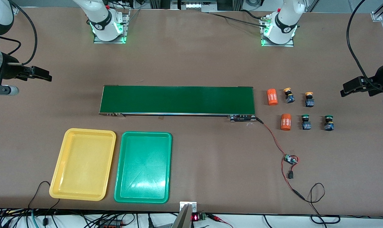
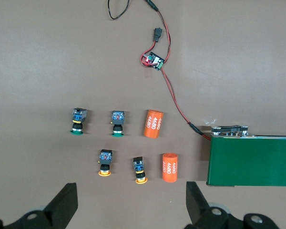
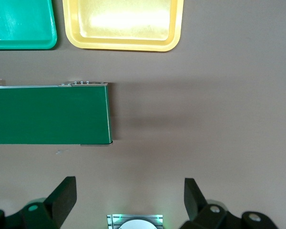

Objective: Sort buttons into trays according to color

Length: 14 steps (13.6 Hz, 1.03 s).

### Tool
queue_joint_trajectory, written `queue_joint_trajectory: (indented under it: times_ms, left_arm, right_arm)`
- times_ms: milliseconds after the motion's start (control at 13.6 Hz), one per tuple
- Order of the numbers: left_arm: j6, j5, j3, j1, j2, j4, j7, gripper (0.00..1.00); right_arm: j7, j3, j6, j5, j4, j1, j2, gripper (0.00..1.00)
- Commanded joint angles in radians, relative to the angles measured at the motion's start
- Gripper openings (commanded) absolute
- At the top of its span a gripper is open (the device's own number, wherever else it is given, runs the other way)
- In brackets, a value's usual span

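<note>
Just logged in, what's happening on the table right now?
Nothing is being handled yet. All four buttons sit on the table at the left arm's end of the conveyor belt: the two yellow-capped buttons in one row, the two green-capped buttons nearer the front camera, beside two orange cylinders. The yellow tray and green tray hold nothing. The left gripper hangs open over the buttons; the right gripper waits open at the opposite end.

Bright overhead light, glare on trays (image 1: 143, 167)
</note>
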Motion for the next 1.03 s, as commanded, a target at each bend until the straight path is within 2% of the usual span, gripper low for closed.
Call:
queue_joint_trajectory:
  times_ms: [0,442,959]
  left_arm:
    - [-0.01,0.002,-0.007,0.007,-0.025,-0.025,-0.007,1.0]
    - [-0.004,0.008,-0.005,0.007,-0.022,-0.018,0.001,1.0]
    - [-0.001,0.005,-0.008,-0.01,0.082,-0.031,-0.008,1.0]
  right_arm:
    - [-0.004,0.008,-0.007,-0.003,0.009,-0.01,0.0,1.0]
    - [-0.001,0.008,-0.005,-0.003,0.009,-0.01,0.002,1.0]
    - [0.002,0.009,-0.007,-0.002,0.009,-0.006,0.007,1.0]
